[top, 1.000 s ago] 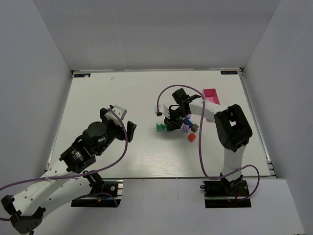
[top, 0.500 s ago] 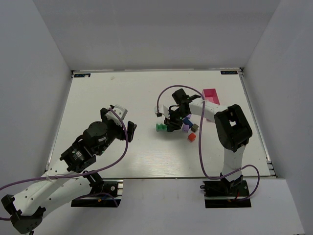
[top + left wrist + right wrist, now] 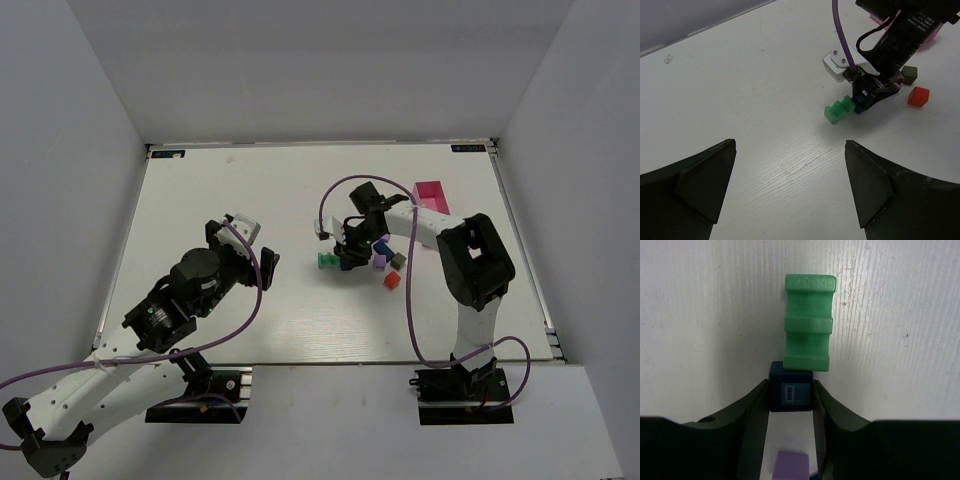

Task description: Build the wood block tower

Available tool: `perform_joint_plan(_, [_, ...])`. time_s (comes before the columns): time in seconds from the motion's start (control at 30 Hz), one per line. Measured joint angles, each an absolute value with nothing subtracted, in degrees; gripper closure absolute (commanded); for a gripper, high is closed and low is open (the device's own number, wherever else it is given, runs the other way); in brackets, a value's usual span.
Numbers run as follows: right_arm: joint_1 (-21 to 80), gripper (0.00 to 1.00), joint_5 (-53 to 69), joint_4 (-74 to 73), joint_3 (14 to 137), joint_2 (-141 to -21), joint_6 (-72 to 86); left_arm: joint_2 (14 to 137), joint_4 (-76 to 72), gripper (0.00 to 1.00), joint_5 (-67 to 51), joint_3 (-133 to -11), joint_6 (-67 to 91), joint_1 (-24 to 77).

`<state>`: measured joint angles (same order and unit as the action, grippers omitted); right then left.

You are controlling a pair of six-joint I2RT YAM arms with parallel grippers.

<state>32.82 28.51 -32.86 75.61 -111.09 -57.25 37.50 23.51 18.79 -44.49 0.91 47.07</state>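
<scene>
My right gripper (image 3: 345, 260) is shut on a dark blue cube (image 3: 791, 392), low over the table. The cube butts against one end of a notched green block (image 3: 808, 322) lying flat; the pair also shows in the left wrist view, green block (image 3: 838, 110) beside blue cube (image 3: 859, 104). A purple cube (image 3: 792, 467) lies just to the right of the held cube. A red cube (image 3: 392, 281) and a grey-brown cube (image 3: 398, 260) lie loose to the right. My left gripper (image 3: 790, 145) hangs open and empty well left of the blocks.
A pink rectangular box (image 3: 431, 193) lies at the back right, behind the right arm. The right arm's purple cable (image 3: 345, 185) loops over the blocks. White walls surround the table (image 3: 200, 200).
The right gripper has sunk and edged slightly toward the green block with the blue cube. The left arm has not moved.
</scene>
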Motion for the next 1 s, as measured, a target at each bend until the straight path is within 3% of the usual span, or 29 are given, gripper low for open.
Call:
perform_joint_plan(0.1, [32.88, 0.48, 28.51, -32.84, 75.59, -111.09, -57.23, 37.5, 23.51, 0.0, 18.79, -44.49, 0.91, 47.07])
perform_joint_plan(0.13, [32.88, 0.34, 28.51, -32.82, 75.59, -111.09, -57.28, 37.5, 23.51, 0.0, 18.76, -44.49, 0.91, 47.07])
perform_joint_plan(0.2, [32.93, 0.24, 28.47, -32.62, 75.53, -111.09, -57.01, 37.5, 23.51, 0.0, 18.76, -44.49, 0.91, 47.07])
perform_joint_plan(0.23, [32.91, 0.1, 28.45, -32.47, 75.42, -111.09, -57.1, 37.5, 23.51, 0.0, 18.76, -44.49, 0.91, 47.07])
perform_joint_plan(0.6, [32.91, 0.1, 28.03, -30.65, 74.48, -111.07, -56.75, 37.5, 23.51, 0.0, 18.76, -44.49, 0.91, 47.07])
perform_joint_plan(1.0, [32.91, 0.25, 26.94, -28.86, 74.17, -111.09, -55.29, 37.5, 23.51, 0.0, 18.76, -44.49, 0.91, 47.07])
